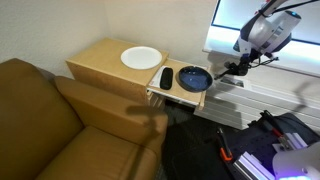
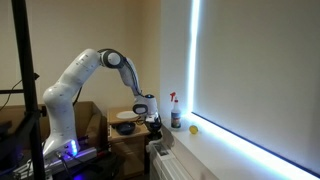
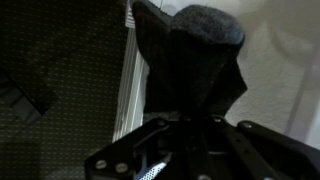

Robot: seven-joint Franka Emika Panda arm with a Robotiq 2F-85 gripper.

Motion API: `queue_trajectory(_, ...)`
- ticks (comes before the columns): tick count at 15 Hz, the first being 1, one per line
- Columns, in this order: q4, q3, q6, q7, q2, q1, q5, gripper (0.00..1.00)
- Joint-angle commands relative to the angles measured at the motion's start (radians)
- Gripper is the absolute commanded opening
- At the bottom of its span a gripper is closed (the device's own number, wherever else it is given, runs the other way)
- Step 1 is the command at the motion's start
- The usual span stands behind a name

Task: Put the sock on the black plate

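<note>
The wrist view shows a dark sock (image 3: 190, 55) pinched between my gripper's (image 3: 186, 122) fingers and hanging from them. In an exterior view my gripper (image 1: 234, 69) is in the air just past the side table's edge, a little beyond the black plate, which sits in the pulled-out drawer of the wooden table. In an exterior view my gripper (image 2: 152, 118) hangs beside the black plate (image 2: 126, 127). The sock is too dark and small to make out in either exterior view.
A white plate (image 1: 141, 58) lies on the wooden side table (image 1: 100, 62). A black glasses case lies next to the black plate. A brown sofa (image 1: 50, 120) stands beside the table. A spray bottle (image 2: 176, 110) and a yellow ball (image 2: 194, 128) sit on the windowsill.
</note>
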State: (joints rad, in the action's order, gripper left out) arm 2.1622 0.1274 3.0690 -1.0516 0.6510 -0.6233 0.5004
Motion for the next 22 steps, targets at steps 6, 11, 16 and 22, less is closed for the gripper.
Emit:
queue_trajectory(6, 0.211, 0.26, -0.055, 0.144, -0.325, -0.234, 0.045, 0.09)
queue_trajectory(11, 0.26, 0.296, -0.065, 0.15, -0.384, -0.237, 0.058, 0.02)
queue_trajectory(16, 0.257, 0.59, -0.237, 0.403, -0.469, -0.347, 0.295, 0.02)
queue_trajectory(22, 0.25, 0.38, -0.353, 0.432, -0.493, -0.069, 0.364, 0.02)
